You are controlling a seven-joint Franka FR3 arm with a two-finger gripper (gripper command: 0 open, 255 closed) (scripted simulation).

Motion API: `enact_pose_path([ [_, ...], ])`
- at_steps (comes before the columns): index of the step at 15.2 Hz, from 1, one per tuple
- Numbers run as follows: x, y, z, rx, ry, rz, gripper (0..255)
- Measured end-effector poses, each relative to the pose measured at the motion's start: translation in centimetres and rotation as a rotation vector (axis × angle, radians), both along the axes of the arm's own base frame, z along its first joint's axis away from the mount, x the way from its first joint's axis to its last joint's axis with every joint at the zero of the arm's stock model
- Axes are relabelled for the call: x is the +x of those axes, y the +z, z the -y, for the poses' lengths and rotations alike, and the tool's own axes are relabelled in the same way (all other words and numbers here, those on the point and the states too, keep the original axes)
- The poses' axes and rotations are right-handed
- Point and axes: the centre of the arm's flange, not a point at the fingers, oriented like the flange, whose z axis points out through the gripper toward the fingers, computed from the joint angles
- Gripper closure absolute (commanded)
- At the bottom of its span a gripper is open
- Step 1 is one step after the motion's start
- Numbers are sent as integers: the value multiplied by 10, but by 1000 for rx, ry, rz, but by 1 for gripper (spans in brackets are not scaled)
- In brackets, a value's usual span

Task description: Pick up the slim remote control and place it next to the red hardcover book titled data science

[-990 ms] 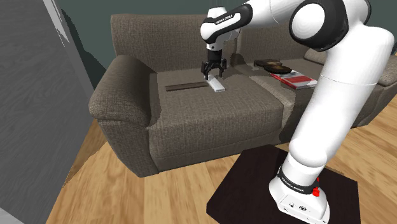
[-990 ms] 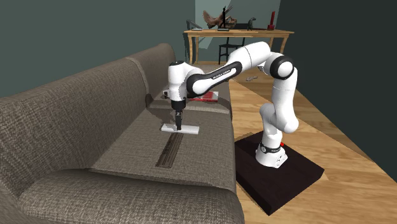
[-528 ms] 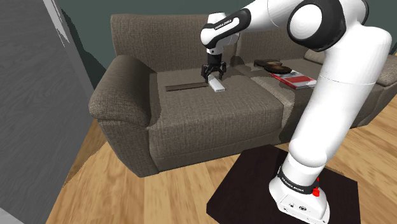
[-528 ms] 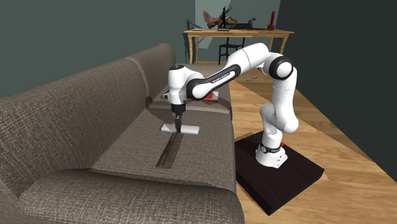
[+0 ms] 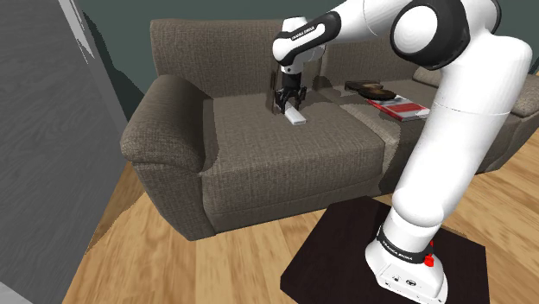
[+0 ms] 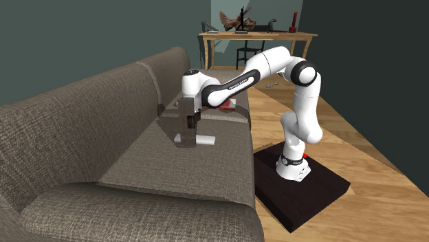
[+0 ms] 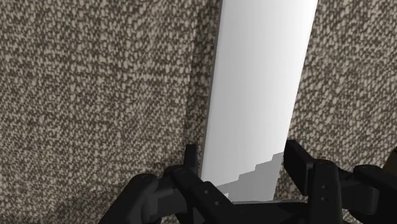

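Down low, the gripper [image 7: 240, 154] has its 2 fingers [image 7: 191, 167] open on either side of the slim white remote [image 7: 261, 89], which lies flat on the brown sofa cushion [image 5: 285, 155]. A dark flat strip [image 6: 183, 118] stands on end right against the gripper. On the next cushion, to the shoulder view's right, sits the red book [image 5: 399, 108], well apart from the slim white remote.

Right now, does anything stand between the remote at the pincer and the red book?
Nothing visible does. Bare couch cushion separates the remote from the red book; the white slab is the remote itself.
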Motion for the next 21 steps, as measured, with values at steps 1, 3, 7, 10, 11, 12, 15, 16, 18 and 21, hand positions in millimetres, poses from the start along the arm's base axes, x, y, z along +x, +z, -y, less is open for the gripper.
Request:
enact_pose_path([
  [1,0,0,0,0,0,0,255],
  [3,0,0,0,0,-1,0,255],
  [7,0,-1,0,0,-1,0,255],
  [10,1,7,-1,2,0,-7,255],
  [11,0,12,-1,2,1,-8,255],
  [12,-1,17,-1,2,1,-8,255],
  [15,1,31,-1,2,1,-8,255],
  [16,1,37,-1,2,1,-8,255],
  [18,1,47,-3,2,1,-8,255],
  [21,0,64,0,2,1,-8,255],
])
